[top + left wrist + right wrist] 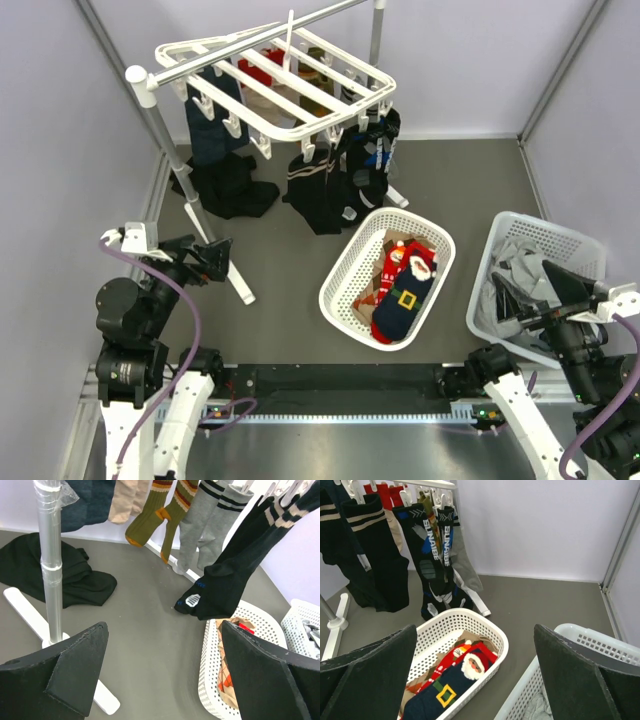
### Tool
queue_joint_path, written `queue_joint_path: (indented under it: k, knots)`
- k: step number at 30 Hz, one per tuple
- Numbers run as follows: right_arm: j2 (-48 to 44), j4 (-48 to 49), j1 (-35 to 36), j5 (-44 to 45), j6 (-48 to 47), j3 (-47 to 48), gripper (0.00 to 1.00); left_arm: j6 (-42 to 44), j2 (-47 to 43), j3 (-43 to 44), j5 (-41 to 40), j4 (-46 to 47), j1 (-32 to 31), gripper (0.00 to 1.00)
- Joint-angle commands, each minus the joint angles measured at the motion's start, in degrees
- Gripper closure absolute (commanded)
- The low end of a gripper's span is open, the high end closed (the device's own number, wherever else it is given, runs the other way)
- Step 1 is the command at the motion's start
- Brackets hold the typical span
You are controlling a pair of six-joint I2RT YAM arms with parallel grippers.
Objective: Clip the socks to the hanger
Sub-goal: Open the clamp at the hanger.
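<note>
The festive socks lie in the middle white basket [338, 292]: a navy sock with a yellow buckle [407, 298] and a red one [388, 272] beside it. The right wrist view shows the navy sock [440, 696], the red sock [451, 659] and the basket [470, 614]. The white hanger [280, 75] hangs from a rail at the back, with several dark, grey and olive socks clipped on it. My left gripper [213, 256] is open and empty, left of the basket [207, 670]. My right gripper [520, 281] is open and empty over the right basket.
A second white basket [530, 222] with grey clothes stands at the right. The rack stand's metal pole [175, 165] and white foot [240, 285] are near my left gripper. A black cloth [235, 190] lies on the floor under the hanger.
</note>
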Motion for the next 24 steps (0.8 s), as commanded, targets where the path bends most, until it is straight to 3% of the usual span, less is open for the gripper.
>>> queue_joint_path:
  k: [1, 13, 24]
  knots:
    - [1.52, 1.23, 0.80, 0.39, 0.01, 0.87, 0.01, -0.52, 0.87, 1.52, 2.21, 4.15, -0.09, 0.01]
    - [8.73, 1.41, 0.88, -9.18, 2.99, -0.01, 0.01, 0.81, 6.40, 4.50, 4.23, 6.00, -0.09, 0.01]
    - [20.67, 2.89, 0.80, -18.21, 7.38, 1.22, 0.01, -0.51, 16.86, 14.17, 6.43, 5.83, -0.09, 0.01]
